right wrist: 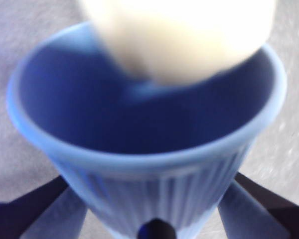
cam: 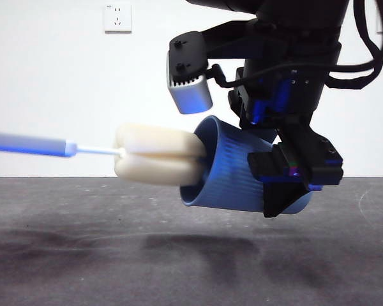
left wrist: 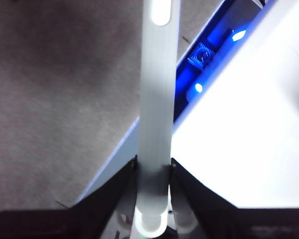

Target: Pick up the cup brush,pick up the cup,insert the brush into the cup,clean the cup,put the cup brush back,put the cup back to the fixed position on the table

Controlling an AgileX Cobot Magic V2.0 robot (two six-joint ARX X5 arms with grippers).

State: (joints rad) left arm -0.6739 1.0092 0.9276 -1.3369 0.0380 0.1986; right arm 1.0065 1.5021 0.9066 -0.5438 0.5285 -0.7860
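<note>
The arm in the front view was a bulky black assembly, matte, with blocky housings stacked one under another. A pale grey-white camera module (cam: 189, 94), box-shaped with a ribbed top edge, hung from a black bracket dotted with small dark screws. Black cables (cam: 364, 60) looped out from the side and back into the body. Blue-violet glints showed on the dark faces near its middle. The right gripper (cam: 293, 182) ended in angular black jaws with a wedge-shaped lower tip. In the left wrist view the left gripper (left wrist: 153, 172) showed two black tapering jaws with pale inner pads (left wrist: 184, 219). In the right wrist view the jaws were dark, blurred wedges.
</note>
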